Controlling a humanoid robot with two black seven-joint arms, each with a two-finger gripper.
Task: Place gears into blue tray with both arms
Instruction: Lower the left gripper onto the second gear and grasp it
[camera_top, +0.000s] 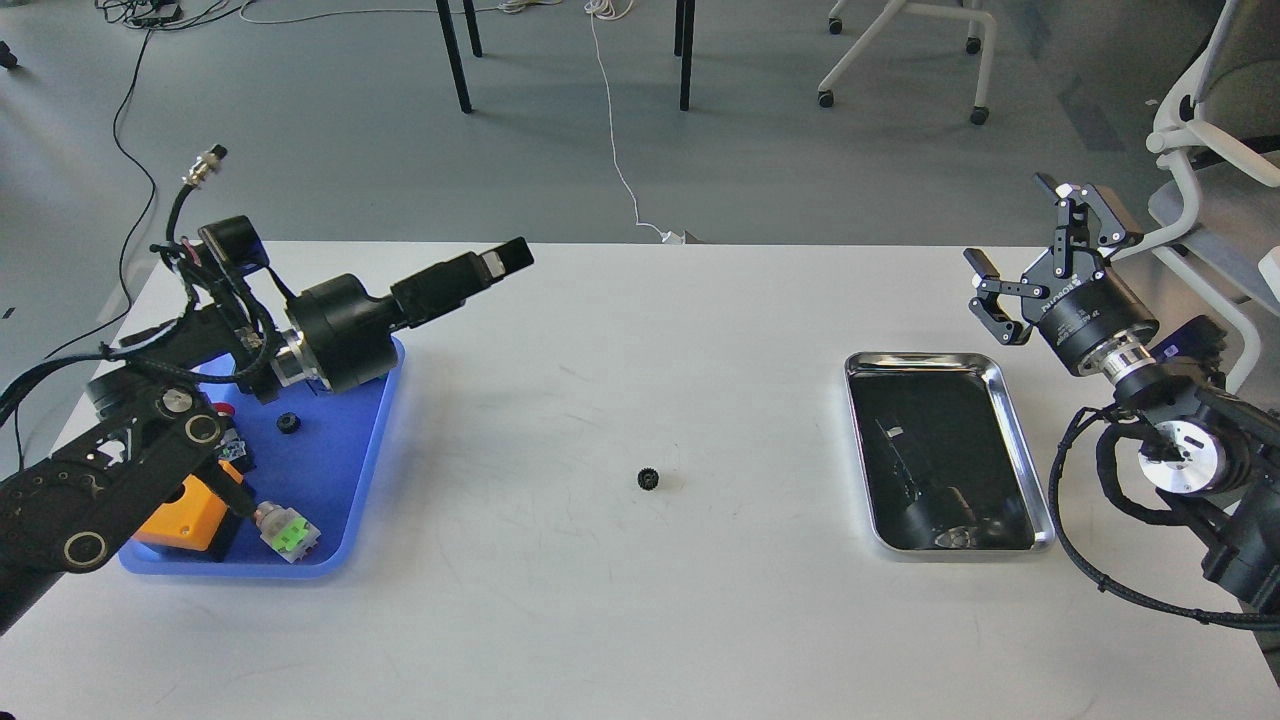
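Observation:
One small black gear (648, 479) lies alone on the white table, midway between the two trays. Another gear (289, 423) rests inside the blue tray (335, 475) at the left. My left gripper (500, 262) points to the right above the tray's far right corner, well up and left of the table gear. It is seen side-on, so its fingers overlap and nothing shows in them. My right gripper (1035, 235) hangs open and empty above the table's far right, beyond the steel tray.
A shiny steel tray (1012, 420) with a dark bottom sits at the right. The blue tray also holds an orange block (185, 515) and a push-button switch with a green cap (290, 535). Office chairs and cables stand on the floor behind the table.

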